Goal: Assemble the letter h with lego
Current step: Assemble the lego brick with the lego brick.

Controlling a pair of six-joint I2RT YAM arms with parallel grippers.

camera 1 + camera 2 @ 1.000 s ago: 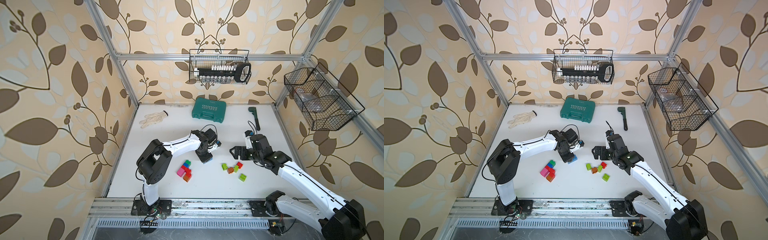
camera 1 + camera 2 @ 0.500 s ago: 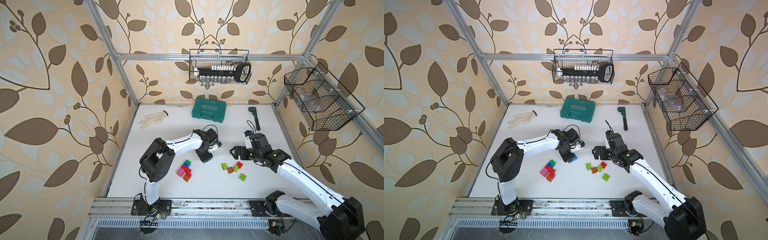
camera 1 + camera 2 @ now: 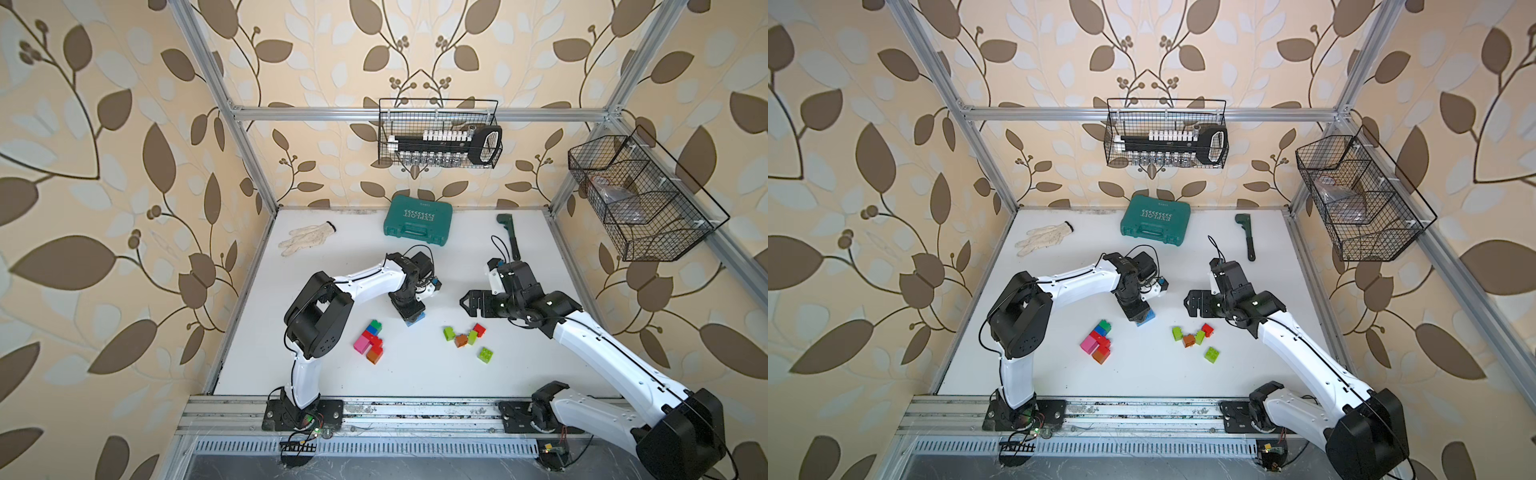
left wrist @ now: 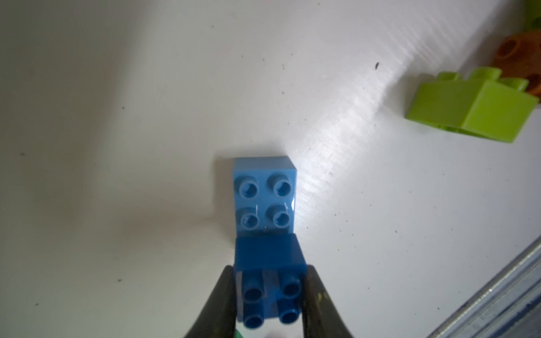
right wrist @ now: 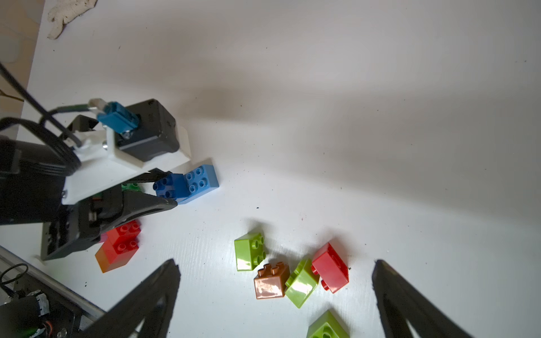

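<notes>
In both top views my left gripper point(image 3: 410, 316) mostly covered the dark blue brick point(image 4: 270, 257), and only a corner of the light blue brick point(image 3: 1147, 318) showed. Past the light blue brick, the left wrist view's edge cut off the orange brick point(image 4: 510, 51). Near the light blue brick, a green brick point(image 5: 131, 186) sat mostly hidden behind that gripper.

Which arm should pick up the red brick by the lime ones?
Right. The right tool is open and nearest the red brick. The left tool is shut on a dark blue brick, farther off.
</notes>
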